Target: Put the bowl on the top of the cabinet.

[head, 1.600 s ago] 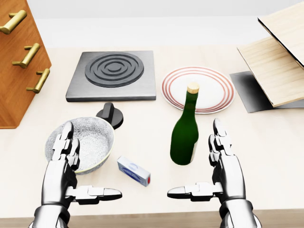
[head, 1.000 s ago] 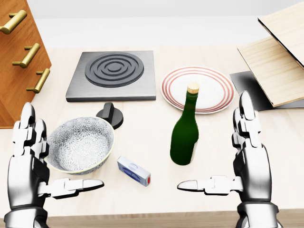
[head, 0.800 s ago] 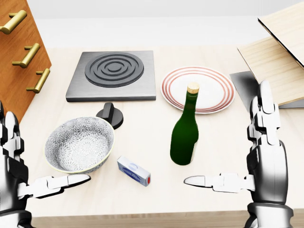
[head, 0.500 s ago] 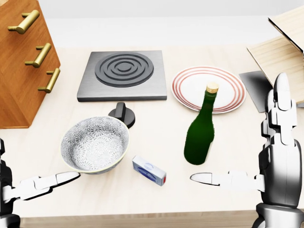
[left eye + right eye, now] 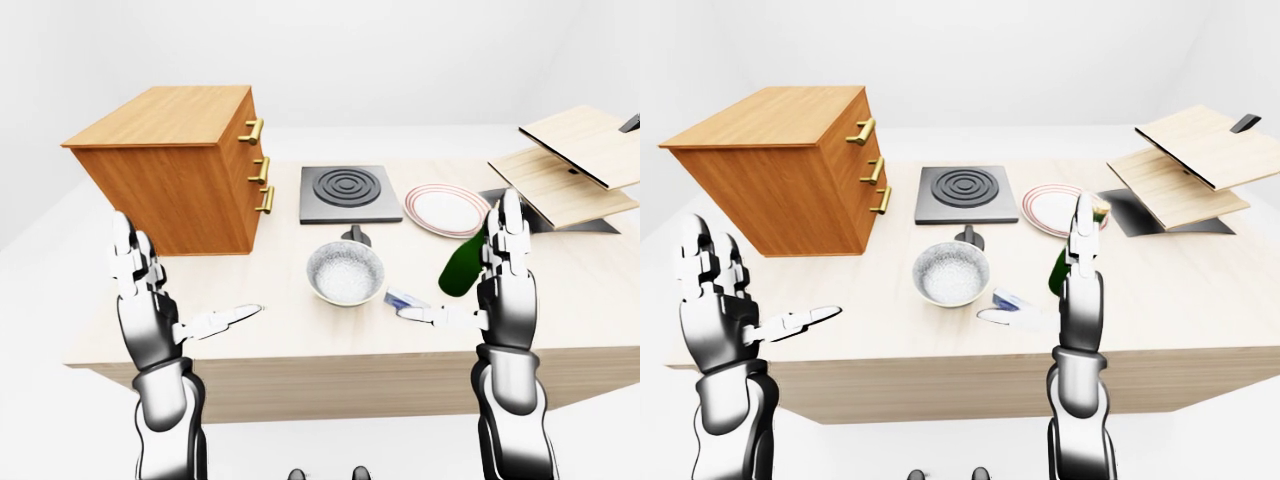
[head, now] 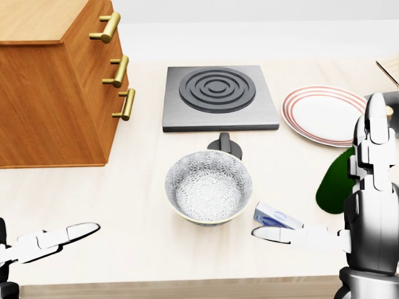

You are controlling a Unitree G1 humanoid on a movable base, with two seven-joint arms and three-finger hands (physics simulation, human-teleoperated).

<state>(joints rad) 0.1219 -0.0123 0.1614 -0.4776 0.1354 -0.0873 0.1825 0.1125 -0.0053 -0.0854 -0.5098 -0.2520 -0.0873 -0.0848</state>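
The patterned grey bowl (image 6: 209, 190) stands upright on the pale table, just below the black knob. The wooden cabinet (image 5: 170, 170) with three brass drawer handles stands on the table's left part; its flat top (image 5: 165, 112) is bare. My left hand (image 5: 178, 290) is open, fingers up and thumb out, well to the left of the bowl, over the table's near edge. My right hand (image 5: 462, 280) is open too, to the right of the bowl, partly covering the green bottle. Neither hand touches the bowl.
A grey hotplate (image 6: 218, 93) with its knob (image 6: 224, 144) lies above the bowl. A red-rimmed plate (image 6: 327, 112), a green bottle (image 6: 336, 180) and a small blue-white box (image 6: 277, 217) lie to the right. Tilted wooden boards (image 5: 570, 165) stand at far right.
The camera has swung left: everything slid right in the head view and more of the cabinet shows. Both open hands spread outward, then the right one came back nearer the bowl and bottle.
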